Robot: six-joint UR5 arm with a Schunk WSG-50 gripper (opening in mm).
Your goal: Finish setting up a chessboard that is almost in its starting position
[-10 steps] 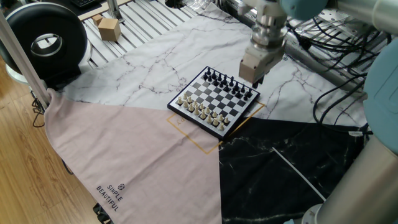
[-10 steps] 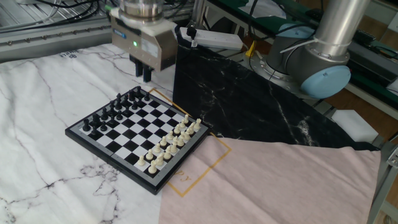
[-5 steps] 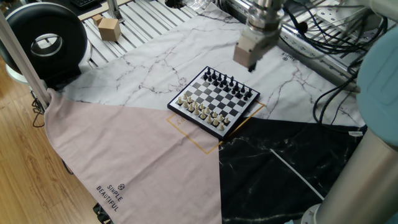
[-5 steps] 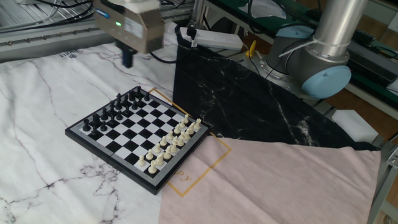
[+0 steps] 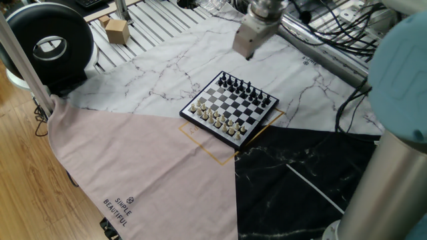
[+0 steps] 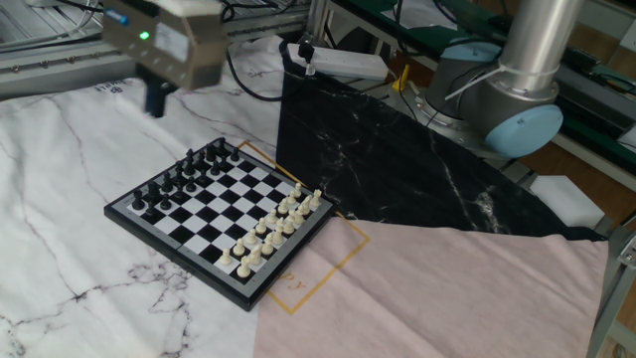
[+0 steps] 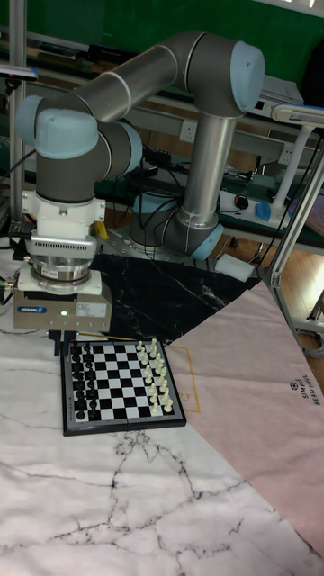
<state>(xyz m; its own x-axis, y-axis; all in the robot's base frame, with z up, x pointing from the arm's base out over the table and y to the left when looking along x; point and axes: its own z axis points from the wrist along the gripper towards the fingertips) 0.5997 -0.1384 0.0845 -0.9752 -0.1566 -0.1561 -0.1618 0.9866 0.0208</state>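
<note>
The chessboard (image 5: 230, 109) is being shown sitting on the white marble-pattern cloth (image 5: 167, 63), with one corner reaching over a thin orange square outline (image 6: 298, 268), right near where the black cloth (image 6: 397, 169) and the pink cloth (image 5: 133, 173) meet. Black pieces (image 6: 184, 174) are lined up along one edge and cream pieces (image 6: 273, 224) along the opposite one, with the middle squares looking bare. The pieces are too tiny for a misplaced one to be picked out.

The gripper (image 6: 155, 102) is being held above the marble cloth, off to the side of the board's black-piece edge and not touching anything. The fingers (image 5: 248, 56) look close together with nothing visible between them, but honestly whether the jaws are fully closed can't be told, since that part is being blurred.

As a guess at the step: either the arm is being positioned between moves, or an approach is being lined up. No piece is being carried as far as can be seen. For the next move, the odd piece would need to be located, the gripper brought down straight over it, and its neighbours not knocked, since those rows are packed really tight.
</note>
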